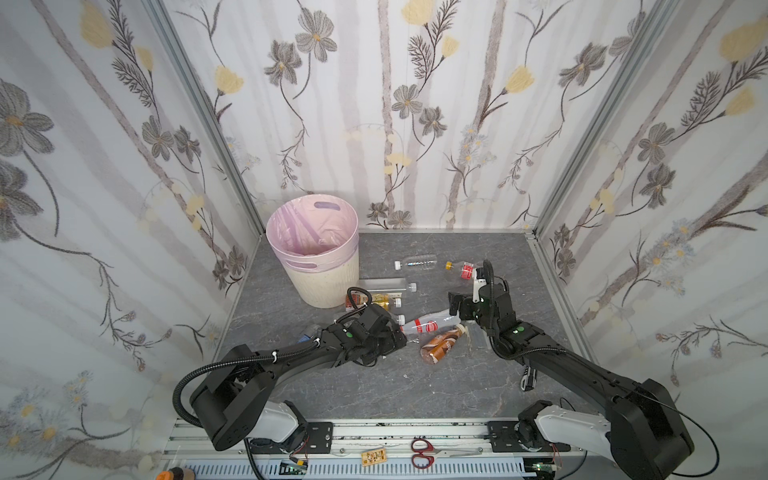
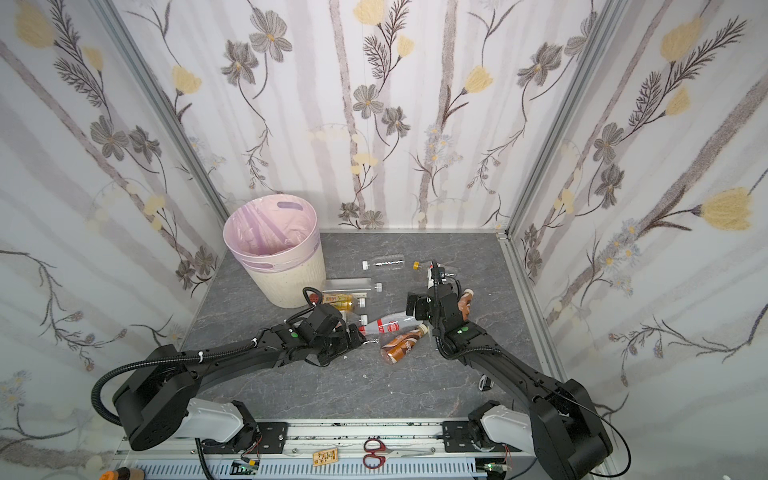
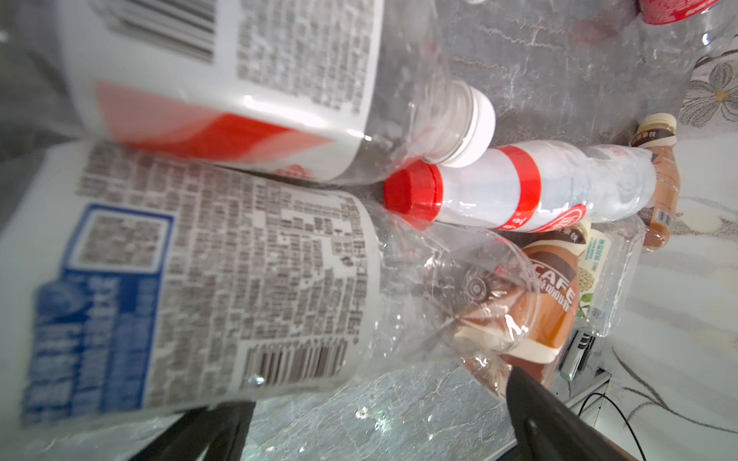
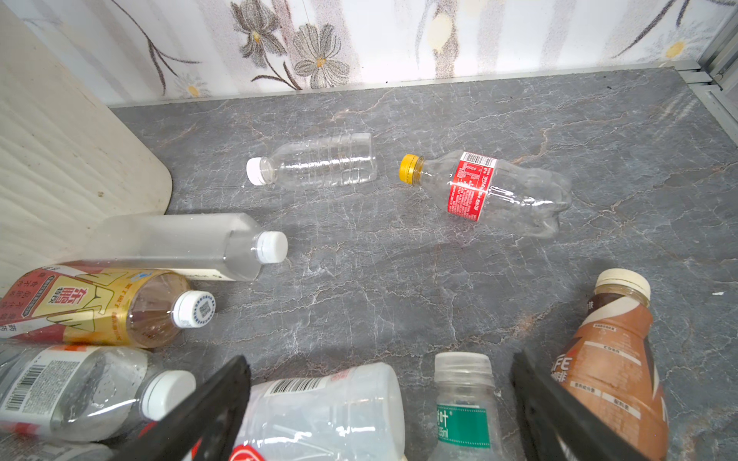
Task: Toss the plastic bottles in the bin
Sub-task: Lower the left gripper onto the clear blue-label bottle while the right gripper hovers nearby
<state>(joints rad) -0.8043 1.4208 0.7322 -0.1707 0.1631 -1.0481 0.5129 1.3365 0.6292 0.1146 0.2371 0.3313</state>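
The bin (image 1: 291, 259), cream with a pink liner, stands at the back left in both top views (image 2: 249, 259). Several plastic bottles lie on the grey table: a clear one (image 1: 417, 262), a yellow-capped one (image 1: 459, 268), a frosted square one (image 1: 386, 286), an amber one (image 1: 380, 300), a red-capped one (image 1: 428, 325) and a brown coffee one (image 1: 442, 344). My left gripper (image 3: 367, 423) is open and low beside a blue-labelled bottle (image 3: 179, 279). My right gripper (image 4: 379, 415) is open over the red-capped bottle's base (image 4: 319, 411) and a green-labelled bottle (image 4: 463, 407).
Wallpapered walls close in the table on three sides. A second brown bottle (image 4: 611, 359) lies next to my right fingers. Red scissors (image 1: 422, 453) lie on the front rail. A small black and white object (image 1: 528, 380) sits under my right arm.
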